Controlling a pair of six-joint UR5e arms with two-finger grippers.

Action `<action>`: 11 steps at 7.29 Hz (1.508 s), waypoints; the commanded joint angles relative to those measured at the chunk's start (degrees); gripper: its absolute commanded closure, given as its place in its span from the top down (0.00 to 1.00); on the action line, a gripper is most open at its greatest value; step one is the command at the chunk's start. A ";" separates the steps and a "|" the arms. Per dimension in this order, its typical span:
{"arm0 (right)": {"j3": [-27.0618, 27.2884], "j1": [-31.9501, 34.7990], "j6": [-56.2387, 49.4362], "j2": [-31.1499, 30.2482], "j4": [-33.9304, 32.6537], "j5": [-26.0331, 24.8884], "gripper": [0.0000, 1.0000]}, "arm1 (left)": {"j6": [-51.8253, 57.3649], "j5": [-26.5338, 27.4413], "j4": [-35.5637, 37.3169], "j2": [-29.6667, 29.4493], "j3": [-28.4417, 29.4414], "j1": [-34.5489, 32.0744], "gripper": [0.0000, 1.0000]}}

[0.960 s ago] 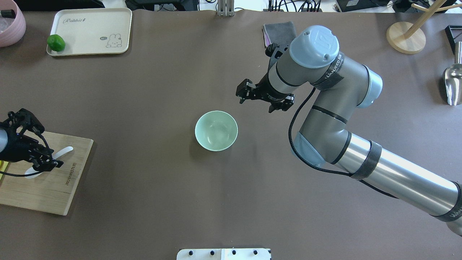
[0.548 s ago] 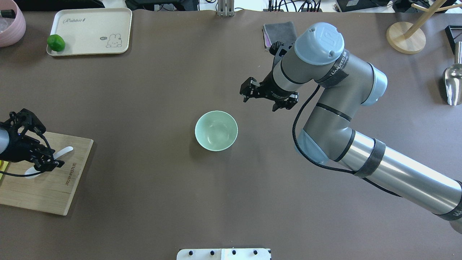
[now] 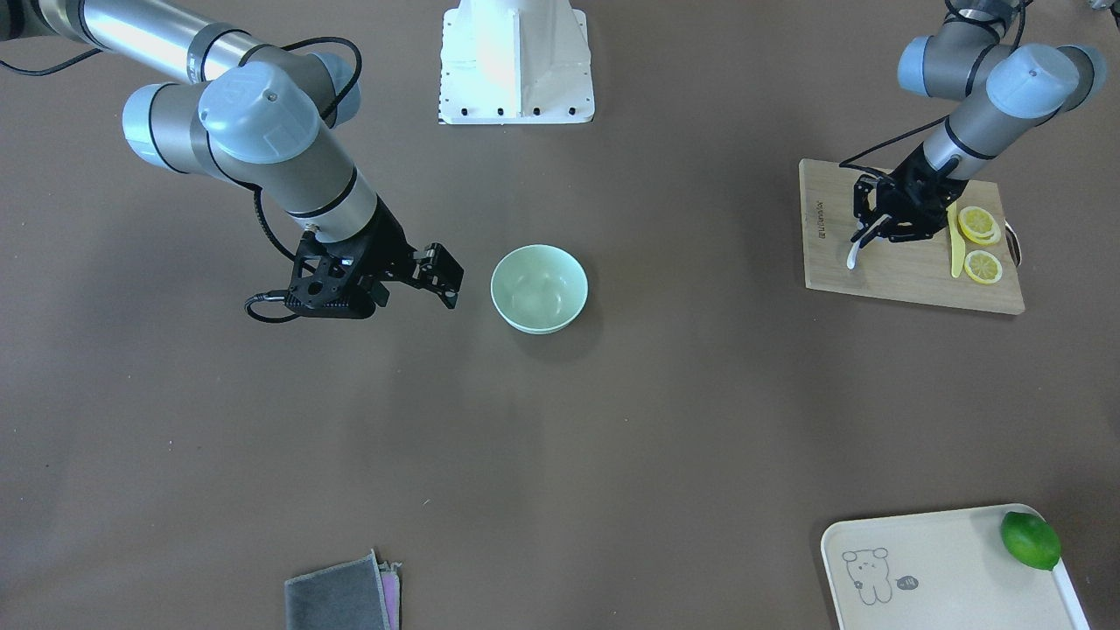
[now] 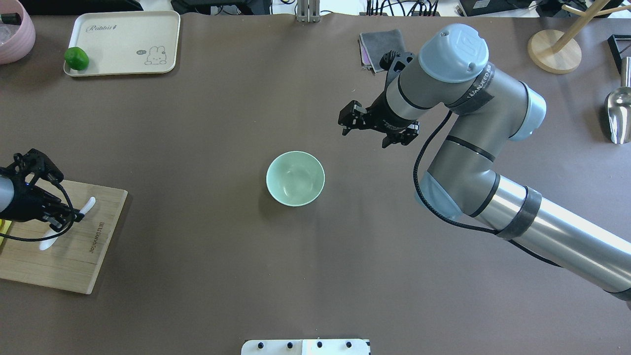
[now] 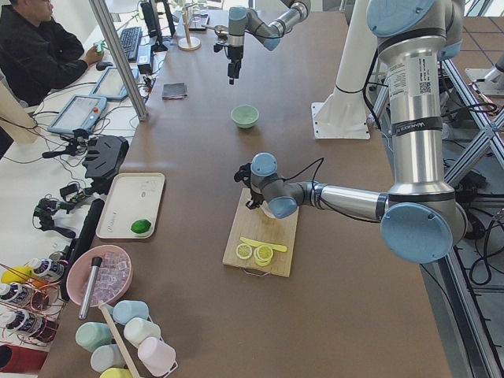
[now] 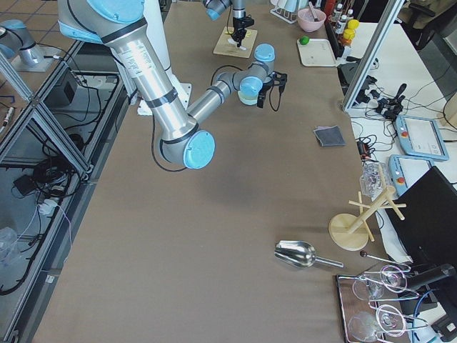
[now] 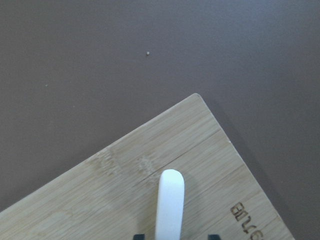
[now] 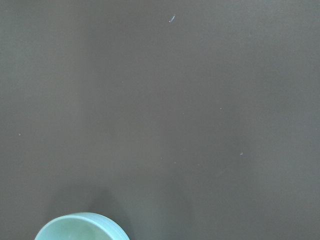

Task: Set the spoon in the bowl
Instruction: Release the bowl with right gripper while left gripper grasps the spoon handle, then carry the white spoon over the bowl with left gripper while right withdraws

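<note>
Pick-up stage of the spoon-to-bowl transfer. The spoon [image 4: 87, 205] lies on the wooden cutting board [image 4: 74, 256] at the robot's left end of the table, well apart from the bowl [image 4: 295, 178], which stands upright and empty at mid-table, its mouth open to a drop from above. The left gripper [image 4: 55, 218] straddles the spoon crosswise. Its jaws appear pinched on the spoon between scoop and handle, though the left wrist view cuts off the contact line and shows only the white handle jutting forward between two dark fingertips [image 7: 213, 236]. Such a mid-body hold would leave the scoop hanging free behind and the handle leading toward the bowl. It also keeps the fingers away from the yellow knife [image 3: 953, 238] and the lemon slices [image 3: 980, 238] at the board's outer side. The right gripper [image 4: 370, 131], jaws spread and holding nothing, is beyond the bowl on the robot's right, still moving away from it, out of the carrying path.
</note>
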 commanded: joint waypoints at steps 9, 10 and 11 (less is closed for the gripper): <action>8.86 23.39 -37.79 -26.14 -0.35 7.24 1.00 | -39.75 -3.69 30.23 -39.09 -4.02 -1.15 0.00; 8.23 24.89 -39.22 -27.02 -0.70 7.42 1.00 | -41.21 3.19 29.27 -41.58 -2.16 3.74 0.00; 8.22 26.39 -39.84 -27.46 -2.70 8.38 1.00 | -41.57 9.18 24.91 -45.69 4.21 7.36 0.00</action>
